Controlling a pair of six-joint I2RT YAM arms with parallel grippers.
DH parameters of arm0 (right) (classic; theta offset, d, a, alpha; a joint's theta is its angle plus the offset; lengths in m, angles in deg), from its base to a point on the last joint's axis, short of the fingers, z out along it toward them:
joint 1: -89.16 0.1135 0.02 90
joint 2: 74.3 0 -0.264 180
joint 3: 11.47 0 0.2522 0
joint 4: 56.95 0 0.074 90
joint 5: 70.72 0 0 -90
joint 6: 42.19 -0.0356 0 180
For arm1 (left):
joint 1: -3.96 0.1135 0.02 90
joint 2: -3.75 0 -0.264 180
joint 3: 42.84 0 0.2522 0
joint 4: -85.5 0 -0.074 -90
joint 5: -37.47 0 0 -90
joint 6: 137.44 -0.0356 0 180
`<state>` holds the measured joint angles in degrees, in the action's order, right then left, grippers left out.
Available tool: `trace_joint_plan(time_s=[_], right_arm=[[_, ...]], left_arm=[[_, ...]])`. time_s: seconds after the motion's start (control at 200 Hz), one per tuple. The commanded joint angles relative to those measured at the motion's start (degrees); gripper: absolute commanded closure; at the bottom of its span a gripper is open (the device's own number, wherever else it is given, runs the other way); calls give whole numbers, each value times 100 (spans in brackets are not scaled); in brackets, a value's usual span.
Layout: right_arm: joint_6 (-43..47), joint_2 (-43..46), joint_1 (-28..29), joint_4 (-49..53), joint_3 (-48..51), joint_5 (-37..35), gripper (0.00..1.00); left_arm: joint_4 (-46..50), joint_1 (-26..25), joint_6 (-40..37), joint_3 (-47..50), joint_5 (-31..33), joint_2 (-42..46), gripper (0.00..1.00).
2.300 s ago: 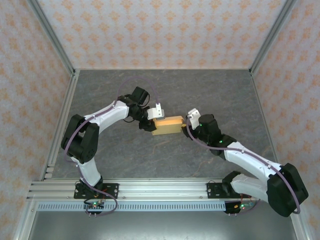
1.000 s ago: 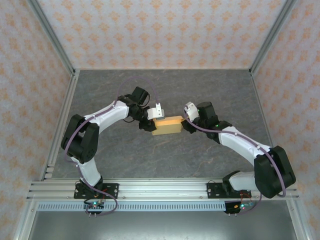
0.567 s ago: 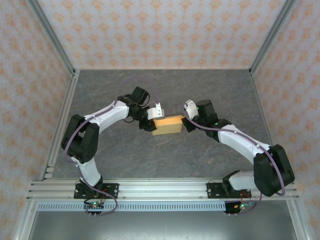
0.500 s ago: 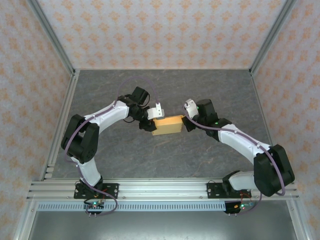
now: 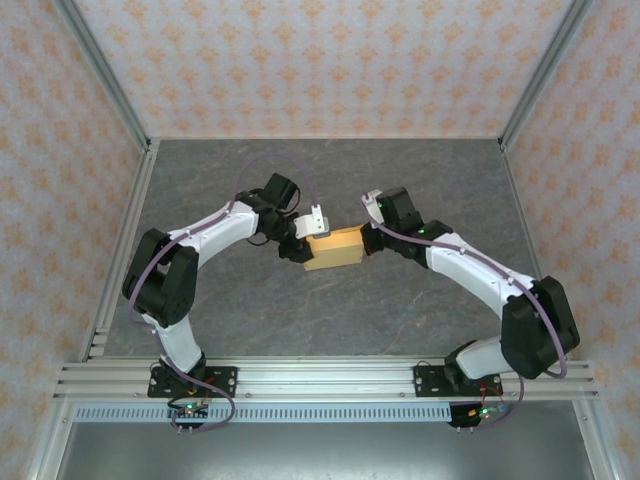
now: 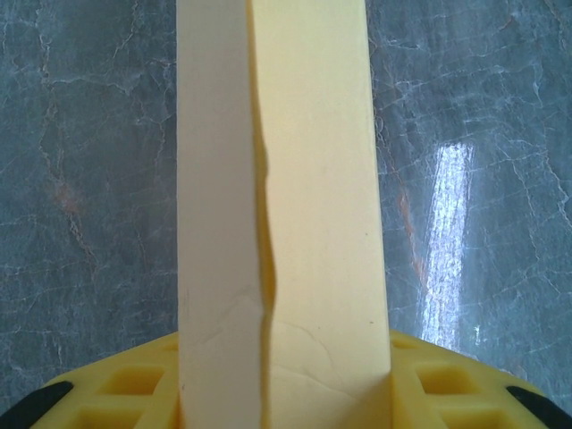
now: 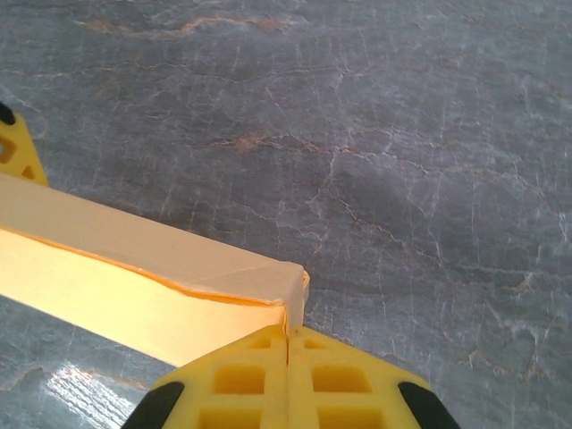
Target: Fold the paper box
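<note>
Mostly done, by the look of it: the box (image 5: 335, 248) is already a small closed rectangular shape, not a flat sheet. It sits between the two grippers, over the middle of the table (image 5: 400, 170); I can't tell if it rests on it.

Left gripper (image 5: 305, 243) is clamped on the box's left end. In the left wrist view the box runs straight out ahead from between the fingers (image 6: 438, 384).

Right gripper (image 5: 370, 240) is fully closed. In its wrist view the two fingers (image 7: 241, 380) meet with no gap and the box's right end corner sits right at their tips, touching. Can't tell if a thin tab is nipped between them.

Left to do, as a guess:
- The long seam isn't flush. It looks wavy in the left wrist view and slightly lifted along the edge in the right wrist view, so it likely needs pressing or tucking.
- The right end probably needs a final push shut.
- The far-side flaps are hidden, so I can't judge them.
</note>
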<state>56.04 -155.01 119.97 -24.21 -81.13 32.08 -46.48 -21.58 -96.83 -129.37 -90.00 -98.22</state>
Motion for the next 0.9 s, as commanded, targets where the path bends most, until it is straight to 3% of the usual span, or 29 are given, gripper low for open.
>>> trace_joint_plan(time_s=[0.0,0.37,0.896], right_arm=[[-543,-92,103,388,-341,-397,97],[-1282,-286,145,803,-749,-491,97],[-1582,-393,166,1020,-911,-527,97]], left_arm=[[154,-96,90,-130,262,48,64],[165,-127,201,-189,371,2,65],[185,-136,245,-229,476,-42,65]])
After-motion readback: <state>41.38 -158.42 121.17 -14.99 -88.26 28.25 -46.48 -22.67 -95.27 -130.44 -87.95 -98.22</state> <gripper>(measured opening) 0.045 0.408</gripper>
